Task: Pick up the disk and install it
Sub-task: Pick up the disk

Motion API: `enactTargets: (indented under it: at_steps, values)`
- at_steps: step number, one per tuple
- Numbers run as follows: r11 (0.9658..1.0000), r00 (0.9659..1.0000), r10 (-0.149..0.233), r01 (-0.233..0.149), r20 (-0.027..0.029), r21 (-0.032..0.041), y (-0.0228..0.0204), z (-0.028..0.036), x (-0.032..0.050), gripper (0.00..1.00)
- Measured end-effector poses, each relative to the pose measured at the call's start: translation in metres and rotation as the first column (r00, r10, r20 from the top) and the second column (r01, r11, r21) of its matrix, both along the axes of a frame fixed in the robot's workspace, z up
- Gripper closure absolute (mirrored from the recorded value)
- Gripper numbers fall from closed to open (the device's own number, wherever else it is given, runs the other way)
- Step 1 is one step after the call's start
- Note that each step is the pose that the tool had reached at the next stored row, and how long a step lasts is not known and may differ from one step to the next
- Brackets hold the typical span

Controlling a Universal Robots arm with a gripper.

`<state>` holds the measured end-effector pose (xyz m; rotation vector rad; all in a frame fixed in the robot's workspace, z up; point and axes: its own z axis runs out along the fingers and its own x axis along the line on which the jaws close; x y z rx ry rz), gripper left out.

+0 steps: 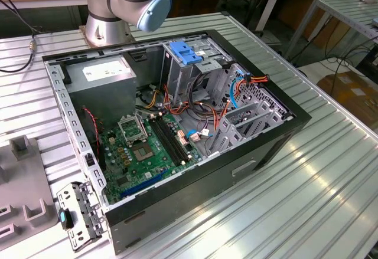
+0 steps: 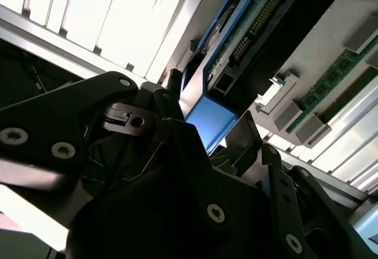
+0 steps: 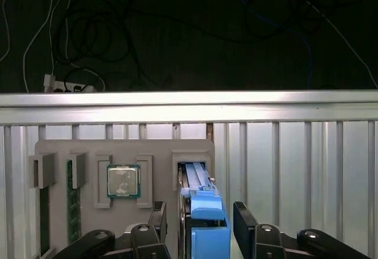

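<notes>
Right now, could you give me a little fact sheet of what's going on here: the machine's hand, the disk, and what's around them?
hand: placed around the disk, in the first wrist view
disk: blue-railed, sitting in a slot of the grey holder
grey holder: lies on the ribbed metal table; also carries a processor chip and a memory stick
computer case: lying open on the table, motherboard exposed
disk installed: not yet
</notes>
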<state>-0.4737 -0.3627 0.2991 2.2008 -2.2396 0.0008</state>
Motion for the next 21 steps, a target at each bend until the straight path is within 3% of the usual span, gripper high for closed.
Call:
enactTargets:
  at_steps: [3,4,19,20,21]
  values:
    - [1.0000,1.0000,0.000,0.000,0.0001,0.0004,0.0000,-0.0001,0.0000,0.44]
    - [1.0000,1.0000,0.000,0.000,0.0000,0.0004,0.0000,0.0000,0.0000,0.51]
    - [1.0000,1.0000,0.000,0.000,0.0001,0.0005,-0.0010,-0.0021,0.0001,0.53]
    - [1.0000,1.0000,0.000,0.000,0.0001,0.0005,-0.0010,-0.0021,0.0001,0.60]
    - [1.0000,1.0000,0.000,0.000,0.0001,0.0005,-0.0009,-0.0021,0.0001,0.60]
